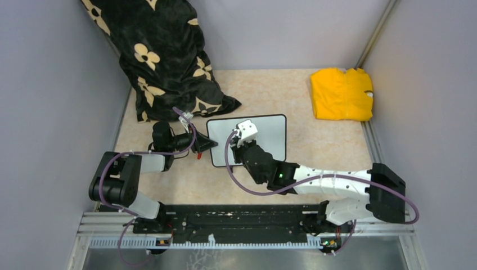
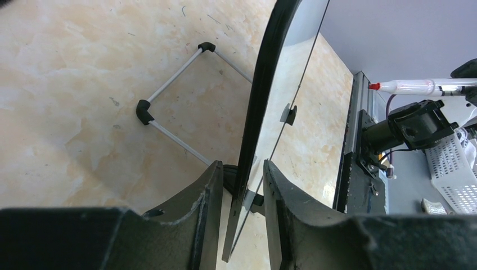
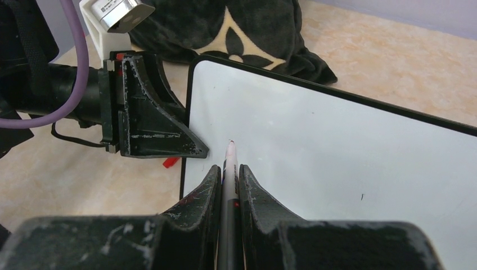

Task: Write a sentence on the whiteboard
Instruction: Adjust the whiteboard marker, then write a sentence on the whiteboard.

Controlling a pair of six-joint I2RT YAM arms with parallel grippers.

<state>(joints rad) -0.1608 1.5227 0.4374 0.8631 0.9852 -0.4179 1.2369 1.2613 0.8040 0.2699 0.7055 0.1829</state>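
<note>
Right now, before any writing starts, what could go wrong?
The left tool straddles just one edge of the whiteboard; pressure from the marker could pivot or slide the board. The right tool holds the tip close to the left tool, so early strokes may bump it.

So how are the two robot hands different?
The left gripper straddles the edge of the whiteboard; the right gripper pinches a marker. The left jaws stand wider apart, and the right jaws are nearly shut. Both are black with two fingers.
</note>
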